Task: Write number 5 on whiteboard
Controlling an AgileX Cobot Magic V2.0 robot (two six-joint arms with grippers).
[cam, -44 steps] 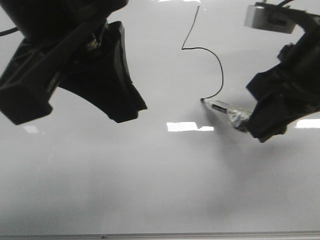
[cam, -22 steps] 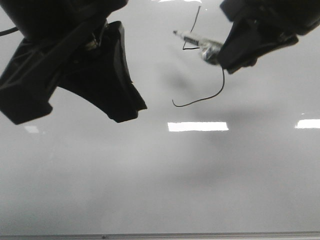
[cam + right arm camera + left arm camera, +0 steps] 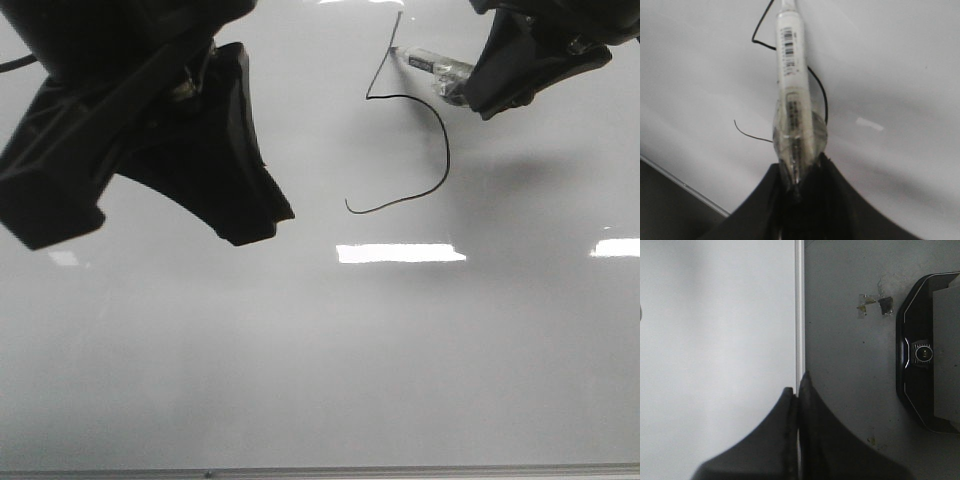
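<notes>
Right gripper (image 3: 470,88) clamping marker (image 3: 432,66) — tip beside number 5 (image 3: 405,130) stem

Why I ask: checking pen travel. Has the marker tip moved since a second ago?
Yes. The marker tip went from the belly's end up to the stem's top of the number 5.

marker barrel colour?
Clear-white marker barrel with a black barcode print, held in the right gripper; best seen in the right wrist view.
</notes>
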